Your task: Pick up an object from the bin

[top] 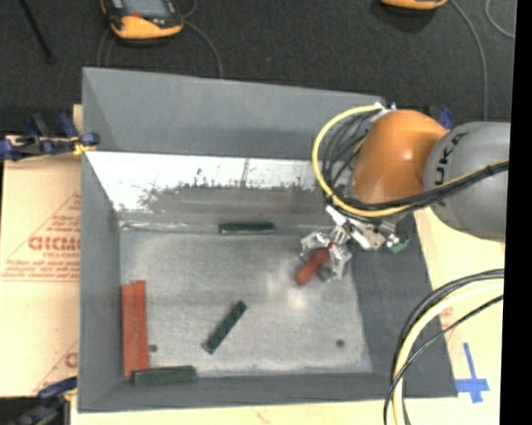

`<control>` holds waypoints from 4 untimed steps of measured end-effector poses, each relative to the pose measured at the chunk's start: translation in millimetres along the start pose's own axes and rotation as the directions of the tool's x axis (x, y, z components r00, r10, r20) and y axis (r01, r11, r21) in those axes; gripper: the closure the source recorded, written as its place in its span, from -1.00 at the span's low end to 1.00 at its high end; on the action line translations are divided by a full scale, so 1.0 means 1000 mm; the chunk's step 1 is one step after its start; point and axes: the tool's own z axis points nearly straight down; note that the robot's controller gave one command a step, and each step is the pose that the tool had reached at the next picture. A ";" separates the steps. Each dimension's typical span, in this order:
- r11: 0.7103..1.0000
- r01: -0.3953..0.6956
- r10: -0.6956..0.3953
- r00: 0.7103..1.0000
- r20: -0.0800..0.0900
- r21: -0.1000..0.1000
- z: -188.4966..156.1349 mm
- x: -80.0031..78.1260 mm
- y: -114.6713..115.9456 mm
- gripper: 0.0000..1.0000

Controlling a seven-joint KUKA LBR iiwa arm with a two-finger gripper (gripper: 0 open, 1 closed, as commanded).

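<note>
My gripper (328,252) is over the right part of the bin, near the right wall. A short reddish-brown stick (308,271) sits between its silver fingers (316,243) and pokes out down and to the left; the fingers are shut on it. Nearest among the loose things is a dark green bar (246,227) lying flat along the foot of the back wall, left of the gripper. Another dark green bar (224,327) lies at a slant on the bin floor, well below and left of the gripper.
Long red bars (135,327) lie side by side against the left wall. A third dark green bar (164,376) rests in the front left corner. The arm with its orange cover and yellow cables hangs over the bin's right wall.
</note>
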 end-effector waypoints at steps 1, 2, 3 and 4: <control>1.000 0.000 0.000 1.000 0.000 0.000 0.000 0.000 0.000 1.00; 1.000 -0.001 0.000 1.000 -0.002 -0.003 -0.003 0.001 0.001 1.00; 1.000 -0.002 0.002 1.000 -0.006 -0.006 -0.018 0.001 0.001 1.00; 1.000 -0.003 0.003 1.000 -0.007 -0.008 -0.033 0.001 0.001 1.00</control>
